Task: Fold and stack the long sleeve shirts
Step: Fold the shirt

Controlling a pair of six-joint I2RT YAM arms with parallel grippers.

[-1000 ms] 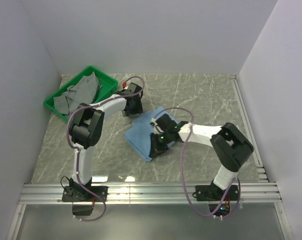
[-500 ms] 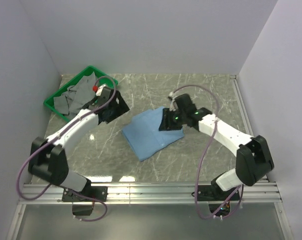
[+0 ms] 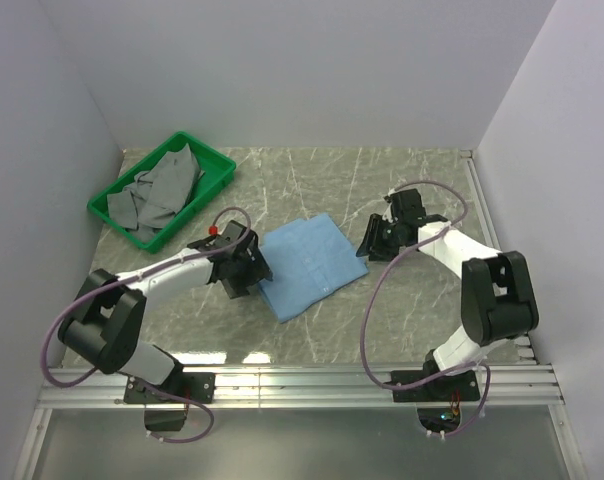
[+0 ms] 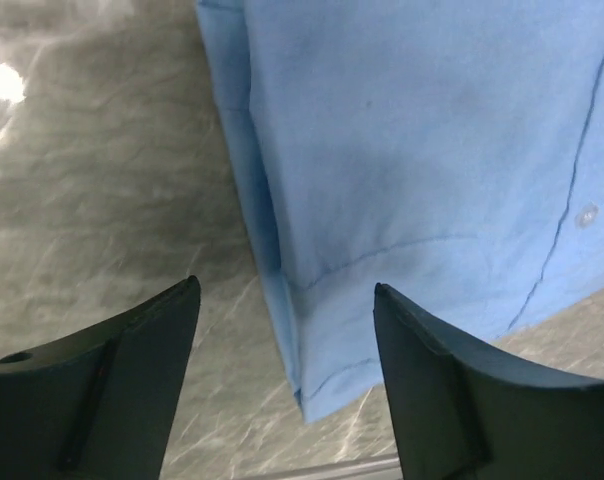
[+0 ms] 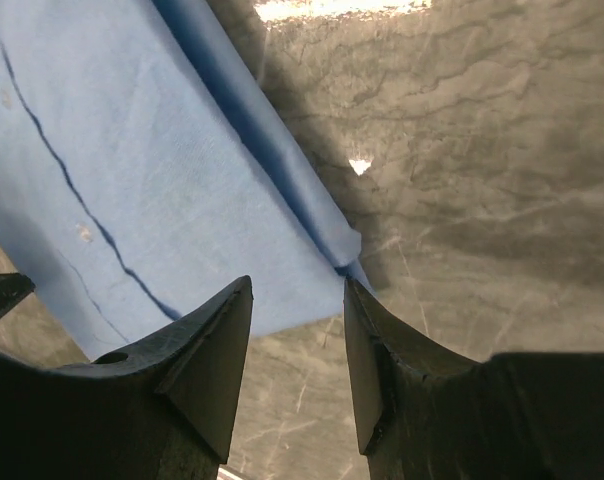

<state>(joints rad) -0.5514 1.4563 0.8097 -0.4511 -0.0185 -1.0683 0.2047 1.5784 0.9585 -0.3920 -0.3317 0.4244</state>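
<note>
One shirt: a light blue shirt (image 3: 310, 262) folded into a flat, roughly square packet, lying near the middle of the table (image 3: 312, 180) and turned cornerwise to my bases.
Shirt cloth: thin, smooth woven fabric with a matt face and barely a wrinkle on the top layer.
Shirt details: a darker stitched seam runs across the top layer, and one small pale button (image 4: 586, 214) sits just beside it in my left wrist view.
Shirt edges: the folded side shows a narrow stacked lip of layers. In my right wrist view one corner ends in a soft point.
My left gripper (image 3: 240, 268): at 9 o'clock of the shirt, over its edge. The jaws stand wide apart and grip nothing. The shirt's folded edge and lower corner lie under the gap between my black fingers (image 4: 122, 380).
My right gripper (image 3: 374, 238): at about 3 o'clock of the shirt, just off its corner. The jaws are parted by a narrower gap, with the shirt's edge showing between my fingertips and bare table nearer in. The shirt's corner lies just beyond the tips.
Table: grey-green stone-look top with pale veins, glossy enough to throw back lamp glare.
Bin (image 3: 210, 151): green plastic, rectangular, with a raised rim, at 10 o'clock of the shirt and well apart from it.
Bin contents: crumpled grey garments (image 3: 162, 190), one end draped up towards the far rim.
</note>
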